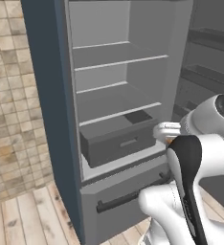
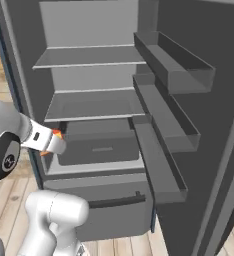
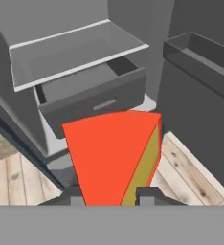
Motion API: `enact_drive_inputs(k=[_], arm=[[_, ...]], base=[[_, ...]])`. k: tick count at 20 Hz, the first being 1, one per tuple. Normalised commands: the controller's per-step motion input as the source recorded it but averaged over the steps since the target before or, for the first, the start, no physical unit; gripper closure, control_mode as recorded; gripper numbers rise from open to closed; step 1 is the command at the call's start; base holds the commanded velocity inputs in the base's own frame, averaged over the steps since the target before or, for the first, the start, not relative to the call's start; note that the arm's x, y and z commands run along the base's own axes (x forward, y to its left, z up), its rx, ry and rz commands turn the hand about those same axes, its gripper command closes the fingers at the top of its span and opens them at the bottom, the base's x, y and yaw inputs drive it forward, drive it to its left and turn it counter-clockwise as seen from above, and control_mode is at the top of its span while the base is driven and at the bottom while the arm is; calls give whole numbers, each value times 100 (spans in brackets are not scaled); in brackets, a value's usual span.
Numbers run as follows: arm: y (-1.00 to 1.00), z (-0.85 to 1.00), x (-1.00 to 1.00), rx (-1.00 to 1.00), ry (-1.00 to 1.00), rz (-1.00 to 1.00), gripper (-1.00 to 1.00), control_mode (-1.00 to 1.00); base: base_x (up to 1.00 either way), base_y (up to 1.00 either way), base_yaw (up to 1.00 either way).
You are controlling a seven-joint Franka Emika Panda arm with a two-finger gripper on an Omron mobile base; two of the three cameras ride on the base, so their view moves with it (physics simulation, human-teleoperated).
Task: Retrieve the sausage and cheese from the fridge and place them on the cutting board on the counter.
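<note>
Hand view: the cheese (image 3: 115,155) fills the centre, its red-orange face toward the camera and a yellow side on the right. It sits between the two fingertips (image 3: 150,194), which are pinched on its lower end. Behind it stands the open fridge (image 3: 18,119), with a grey drawer (image 3: 92,98) pulled partly out under a shelf (image 3: 75,52). Wooden floor (image 3: 190,167) shows below the cheese on both sides.

Left base view: the arm rises from the lower right, elbow bent, forearm reaching left toward the fridge (image 1: 44,95). The gripper (image 1: 165,134) is level with the drawer (image 1: 121,143), just in front of its right end; a sliver of orange shows at the hand.

Right base view: the hand points right and slightly down, in front of the left edge of the fridge (image 2: 19,65) opening. The gripper (image 2: 56,142) holds the cheese (image 2: 57,133), seen as a small orange tip, just outside the drawer (image 2: 96,147). The door (image 2: 204,125) stands open to the right, with its bins (image 2: 171,65) facing in.
</note>
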Motion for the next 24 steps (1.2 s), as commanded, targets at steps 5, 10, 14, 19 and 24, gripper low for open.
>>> enact_drive_inputs(k=[5, 10, 14, 19, 24], arm=[[0, 0, 0, 0, 0, 0, 100, 100], [0, 0, 0, 0, 0, 0, 100, 100], [0, 0, 0, 0, 0, 0, 100, 100], [0, 0, 0, 0, 0, 0, 100, 100], [0, 0, 0, 0, 0, 0, 100, 100]], base=[[-97, 41, -2], [-70, 97, -29], [-99, 72, -50], [-78, 50, -70], [-32, 27, -82]])
